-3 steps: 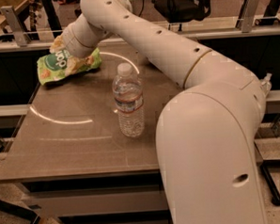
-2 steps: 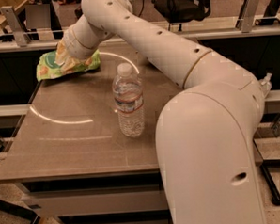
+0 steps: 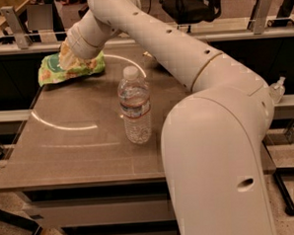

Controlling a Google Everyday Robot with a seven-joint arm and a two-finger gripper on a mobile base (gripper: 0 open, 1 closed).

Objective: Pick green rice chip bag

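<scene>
While the robot's pale arm (image 3: 152, 35) is spanning the table (image 3: 80, 157) behind the water bottle (image 3: 134, 108), the gripper (image 3: 68, 55) is sitting beyond the bottle and to its left as the camera sees it, pressing against the green rice chip bag (image 3: 48, 75). The wrist is covering the gripper's slightly open tip, so I cannot tell whether it is actually holding the bag. The bag is lying well apart from the bottle, at the table's far left corner. Its light-green, crumpled body is sticking out on both sides of the gripper, and small orange-brown chip pictures are showing on the part farther from the bottle. Whether the bag is resting on the tabletop or hanging just above it cannot be told.

The bottle itself is standing upright near the table's middle, clear, capped in white and wearing a pale label around its waist. A thin bright arc of reflected light (image 3: 63, 125) is curving across the tabletop to the left of the bottle. Just right of the bottle and nearer the camera, the arm's bulky base segment (image 3: 214, 175) is filling the foreground. Far to the right of the bottle, a small clear pump bottle (image 3: 276, 89) is standing past the arm.
</scene>
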